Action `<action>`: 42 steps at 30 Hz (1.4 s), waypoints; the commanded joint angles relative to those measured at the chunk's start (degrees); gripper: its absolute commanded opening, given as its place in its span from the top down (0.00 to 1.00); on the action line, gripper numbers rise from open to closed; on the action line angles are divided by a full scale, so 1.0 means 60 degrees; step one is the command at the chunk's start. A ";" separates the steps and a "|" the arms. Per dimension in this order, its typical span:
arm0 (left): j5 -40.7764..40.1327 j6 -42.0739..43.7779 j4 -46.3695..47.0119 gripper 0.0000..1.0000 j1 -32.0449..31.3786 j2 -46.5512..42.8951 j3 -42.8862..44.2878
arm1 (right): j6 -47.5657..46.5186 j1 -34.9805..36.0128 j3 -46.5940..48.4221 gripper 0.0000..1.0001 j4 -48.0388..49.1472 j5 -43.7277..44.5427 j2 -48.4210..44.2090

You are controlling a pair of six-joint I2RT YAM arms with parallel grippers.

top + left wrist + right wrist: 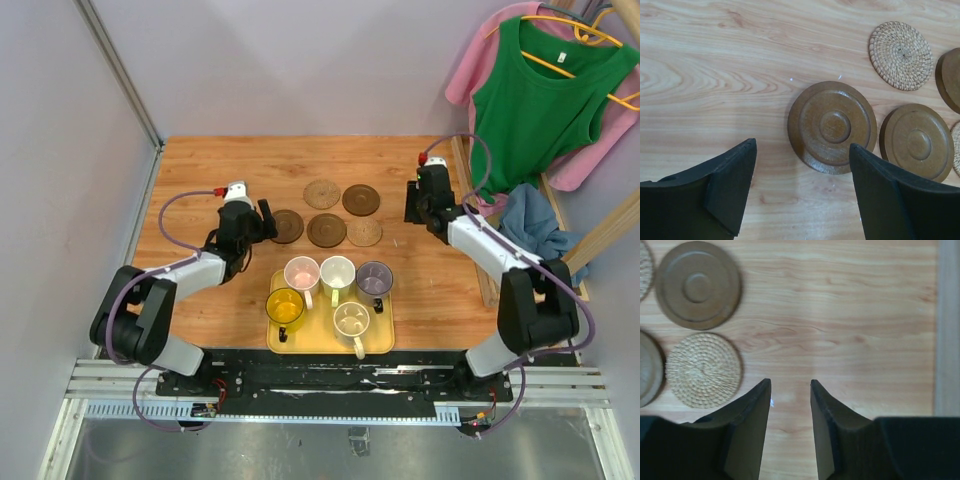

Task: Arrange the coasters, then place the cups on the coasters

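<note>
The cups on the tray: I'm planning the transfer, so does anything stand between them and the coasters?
Nothing visible does. Only bare tabletop lies between the cups on the yellow tray and the coasters beyond it. The left gripper sits by the leftmost coaster, the right gripper off to the right, neither in that path.

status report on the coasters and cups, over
Left gripper open, empty, by a dark coaster. Right gripper narrowly open, empty. Five coasters grouped; cups all on tray. Nothing blocking.
</note>
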 commanded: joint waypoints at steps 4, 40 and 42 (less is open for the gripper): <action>0.0602 -0.0089 0.0600 0.40 -0.0025 0.0808 0.0825 | -0.0405 0.0620 0.1973 0.70 -0.0004 -0.1723 0.1702; 0.6845 0.0418 -0.3669 0.99 -0.0034 0.7989 0.9902 | 0.1006 0.1449 0.2092 0.99 -0.0527 -0.3837 0.3963; 0.6864 0.0509 -0.4061 0.99 -0.0038 0.8258 1.0199 | 0.1085 0.1448 0.2135 0.99 -0.0649 -0.3772 0.4044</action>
